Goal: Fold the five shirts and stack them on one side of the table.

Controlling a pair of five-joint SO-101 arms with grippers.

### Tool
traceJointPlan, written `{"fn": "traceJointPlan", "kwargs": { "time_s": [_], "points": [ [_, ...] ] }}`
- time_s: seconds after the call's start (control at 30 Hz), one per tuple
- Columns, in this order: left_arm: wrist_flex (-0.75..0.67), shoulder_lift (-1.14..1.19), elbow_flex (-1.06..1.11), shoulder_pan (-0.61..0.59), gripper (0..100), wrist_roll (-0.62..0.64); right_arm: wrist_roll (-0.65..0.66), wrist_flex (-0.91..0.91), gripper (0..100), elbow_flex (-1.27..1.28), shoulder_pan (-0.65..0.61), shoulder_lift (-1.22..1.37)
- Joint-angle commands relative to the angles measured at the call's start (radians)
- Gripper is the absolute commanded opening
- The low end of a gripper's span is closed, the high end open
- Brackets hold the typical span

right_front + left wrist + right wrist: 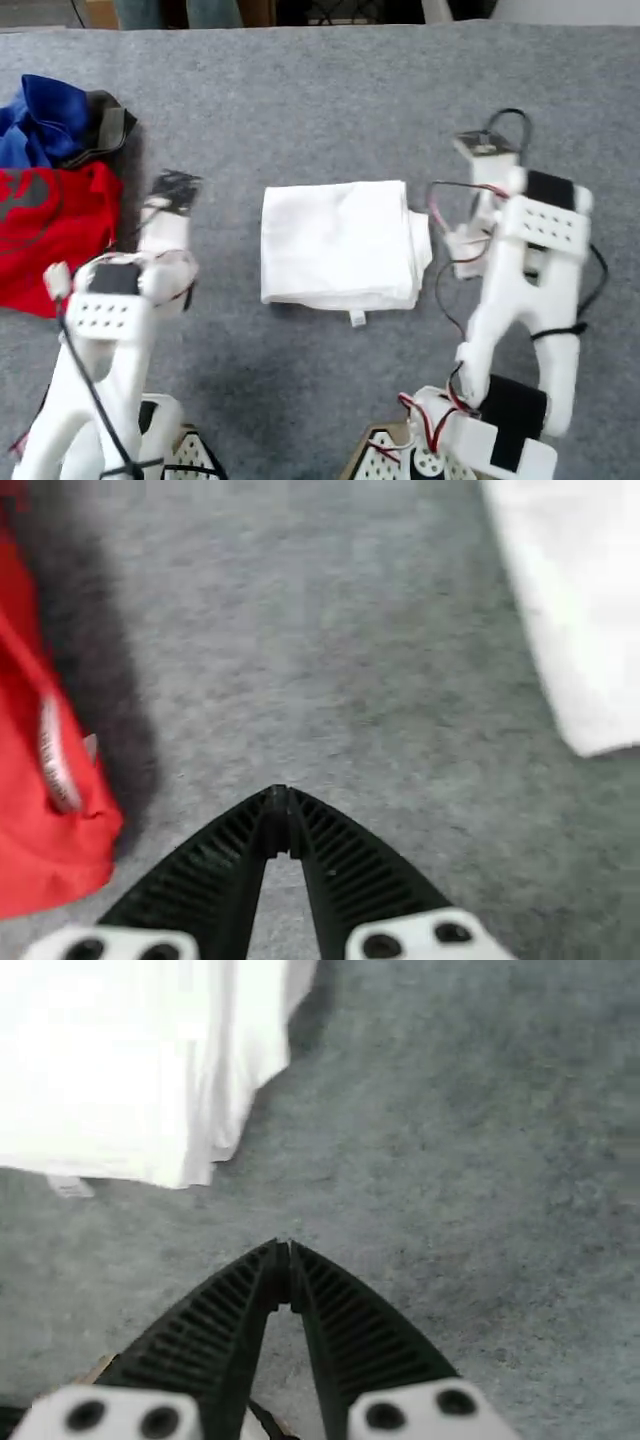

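Observation:
A folded white shirt [340, 243] lies flat in the middle of the grey table; it is also seen as white shirt [580, 610] and white shirt [130, 1060]. A red shirt [50, 235] lies crumpled at the left edge, with a blue shirt [40, 125] and a dark shirt [112, 120] bunched behind it. My left gripper [278, 798] is shut and empty over bare cloth, between the red shirt [40, 810] and the white one. My right gripper [281, 1252] is shut and empty, just right of the white shirt. From above, the left gripper [174, 188] and right gripper [487, 147] flank the white shirt.
Grey felt-like cloth [330, 110] covers the whole table. The far half and the right side hold open room. The arm bases [440, 440] stand at the near edge. The table's far edge [320, 27] runs along the top.

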Motion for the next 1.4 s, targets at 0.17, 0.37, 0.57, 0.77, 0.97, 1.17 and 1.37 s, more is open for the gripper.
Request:
{"fn": "traceJointPlan", "kwargs": {
  "time_s": [0.17,0.37,0.57,0.77,0.97,1.17,1.37],
  "points": [
    [-0.043,0.043,0.056,-0.065,3,0.002,0.129,-0.483,1.5,0.295,0.304,-0.013],
    [-0.083,0.269,0.047,0.102,3,0.005,0.302,-0.740,1.5,0.417,0.399,0.111],
    [-0.133,0.494,0.015,0.234,3,0.118,0.408,-0.750,1.5,0.275,0.571,0.259],
    [-0.114,0.509,0.001,0.424,3,0.129,0.569,-0.746,1.4,0.127,0.730,0.430],
    [-0.118,0.500,-0.015,0.562,3,0.187,0.600,-0.736,1.4,0.081,0.773,0.437],
    [-0.054,0.511,-0.180,0.309,3,0.192,0.595,-0.520,1.5,0.067,0.660,0.252],
    [-0.106,0.578,-0.275,-0.031,3,0.167,0.477,-0.448,1.5,0.073,0.454,0.131]
  ]
}}
